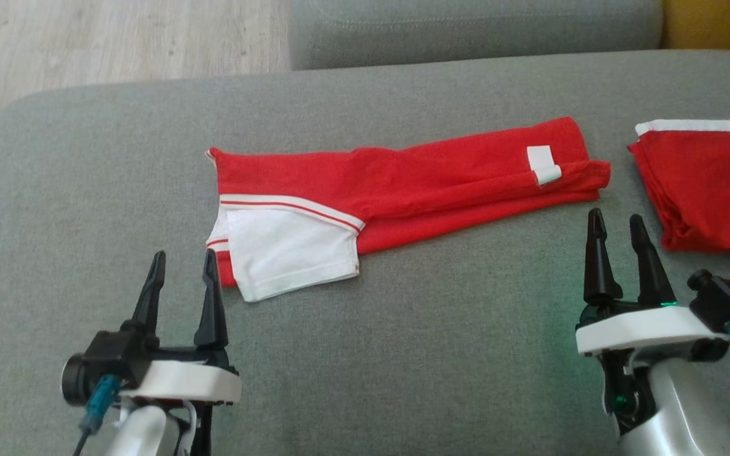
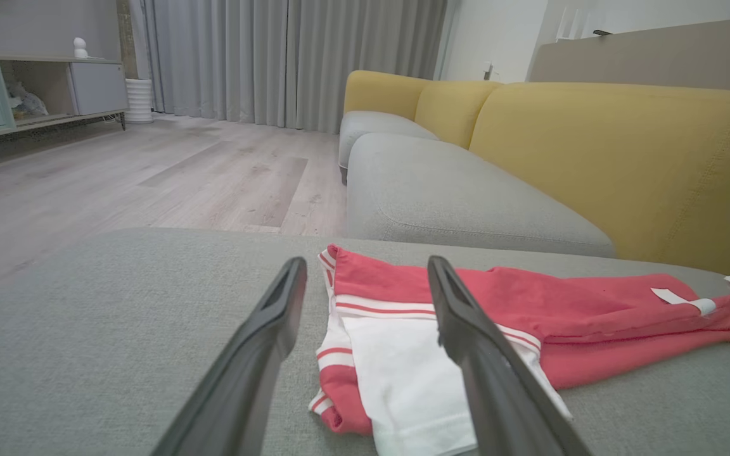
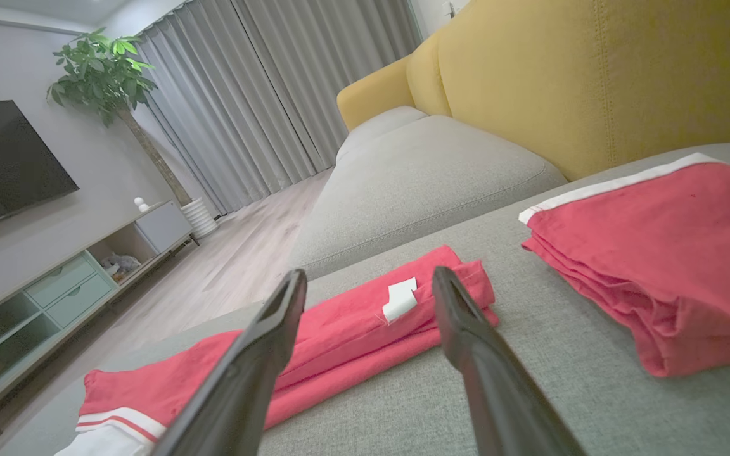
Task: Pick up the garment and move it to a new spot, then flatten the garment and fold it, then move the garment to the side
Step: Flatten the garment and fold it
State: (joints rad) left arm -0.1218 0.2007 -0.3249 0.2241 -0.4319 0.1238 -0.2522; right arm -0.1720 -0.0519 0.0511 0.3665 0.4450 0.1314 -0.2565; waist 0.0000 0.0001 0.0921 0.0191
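My left gripper (image 1: 185,253) hovers with fingers spread wide and empty, just beside the white-panelled end of the garment (image 1: 416,183). The garment lies folded into a long red band on the grey cushion (image 1: 403,354) — its long axis runs left to right across my front, with the right end a little farther from me. Near that end sits a white label (image 1: 542,163); I can read no writing on it. My right gripper (image 1: 616,216) is also wide and empty, close to that end. A second folded red piece (image 1: 713,183) lies to the right.
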